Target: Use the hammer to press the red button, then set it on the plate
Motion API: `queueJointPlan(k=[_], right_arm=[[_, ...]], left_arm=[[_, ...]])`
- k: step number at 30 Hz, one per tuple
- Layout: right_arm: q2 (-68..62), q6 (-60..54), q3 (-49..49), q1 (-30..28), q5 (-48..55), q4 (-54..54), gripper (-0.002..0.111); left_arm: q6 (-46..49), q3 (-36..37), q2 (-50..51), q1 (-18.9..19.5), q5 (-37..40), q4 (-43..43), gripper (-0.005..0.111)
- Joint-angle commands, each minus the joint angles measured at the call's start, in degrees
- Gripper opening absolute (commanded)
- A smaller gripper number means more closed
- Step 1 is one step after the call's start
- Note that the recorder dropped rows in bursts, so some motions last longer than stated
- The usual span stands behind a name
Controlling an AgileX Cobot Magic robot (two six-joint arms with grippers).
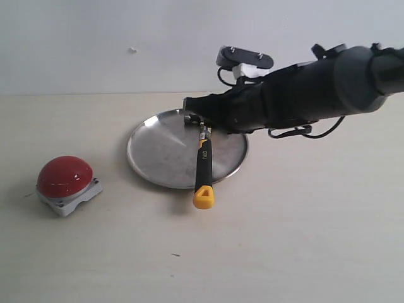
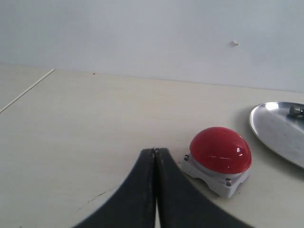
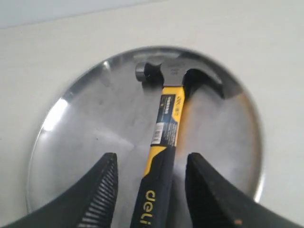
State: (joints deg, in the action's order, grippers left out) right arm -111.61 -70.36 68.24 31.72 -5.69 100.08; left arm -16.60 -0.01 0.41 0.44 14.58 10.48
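The hammer (image 1: 203, 170) lies on the plate (image 1: 158, 151), its dark head near the far rim and its yellow end hanging over the near rim onto the table. My right gripper (image 3: 151, 159) is open just above it. The black-and-yellow handle (image 3: 166, 118) runs between the two fingers with a gap on each side. In the exterior view the right gripper (image 1: 201, 120) hovers over the hammer head. The red button (image 1: 64, 175) sits at the left, apart from the plate. My left gripper (image 2: 155, 151) is shut and empty, well away from the red button (image 2: 220, 148).
The tabletop is pale wood with a plain white wall behind. The right arm (image 1: 315, 88) reaches in from the right over the plate's far side. The plate's rim (image 2: 280, 133) and the hammer head (image 2: 295, 111) show at the edge of the left wrist view.
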Motion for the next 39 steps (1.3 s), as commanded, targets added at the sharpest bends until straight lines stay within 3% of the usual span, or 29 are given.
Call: queueJointPlan(k=[1, 8, 21, 32, 39], right_arm=[[8.6, -8.0, -4.6, -0.1, -2.1, -0.1, 0.045], [22.3, -13.0, -16.2, -0.1, -0.1, -0.1, 0.043], [51.0, -17.2, -40.3, -0.1, 9.6, -0.1, 0.027], [71.6, -16.3, -53.6, -0.1, 12.6, -0.1, 0.026], [76.1, -13.5, -55.0, -0.1, 13.2, -0.1, 0.026]], left_arm=[[0.0, 0.0, -0.4, 0.2, -0.2, 0.0, 0.000], [0.0, 0.0, -0.4, 0.2, -0.2, 0.0, 0.000], [0.0, 0.0, -0.4, 0.2, -0.2, 0.0, 0.000], [0.0, 0.0, -0.4, 0.2, -0.2, 0.0, 0.000], [0.0, 0.0, -0.4, 0.2, -0.2, 0.0, 0.000]])
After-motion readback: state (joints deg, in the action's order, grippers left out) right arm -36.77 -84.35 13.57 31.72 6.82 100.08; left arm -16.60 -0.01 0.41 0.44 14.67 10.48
